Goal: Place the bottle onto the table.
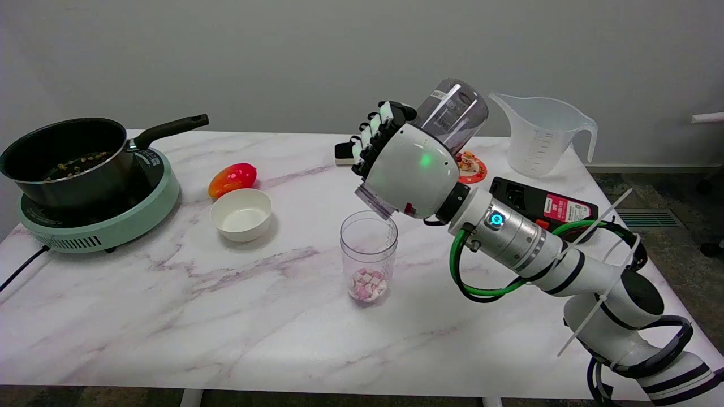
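My right hand (403, 169) grips the bottle (449, 116), fingers wrapped round it. The bottle is tilted mouth-down in the air, mouth just above the clear cup (368, 255) holding pink and white bits. It looks empty. It isn't on the table (169, 316) yet.

Risks, my guess:
- Swinging it upright could clip the cup rim and tip the cup.
- The black box (543, 206) and the measuring jug (540, 135) crowd the right side, so I could bump either while lowering.
- Smooth plastic may slip if I loosen early.
- If it lands tilted, it topples.
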